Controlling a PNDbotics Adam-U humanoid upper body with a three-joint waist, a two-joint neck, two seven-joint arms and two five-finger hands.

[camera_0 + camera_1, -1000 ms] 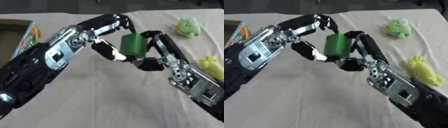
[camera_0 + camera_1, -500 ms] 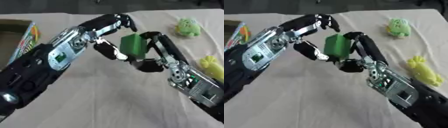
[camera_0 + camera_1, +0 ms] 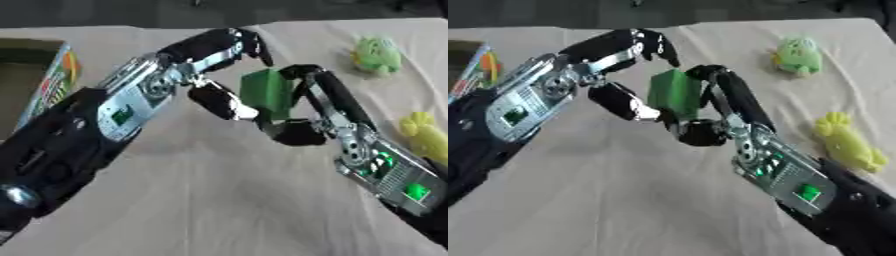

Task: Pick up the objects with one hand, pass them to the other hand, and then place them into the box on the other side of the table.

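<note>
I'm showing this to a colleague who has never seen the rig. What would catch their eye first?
Mid-frame, above the table, both hands meet over a green block: the right hand curls round it, the left hand closing in. Two soft toys lie at the right: a green one far, a yellow one nearer.
</note>
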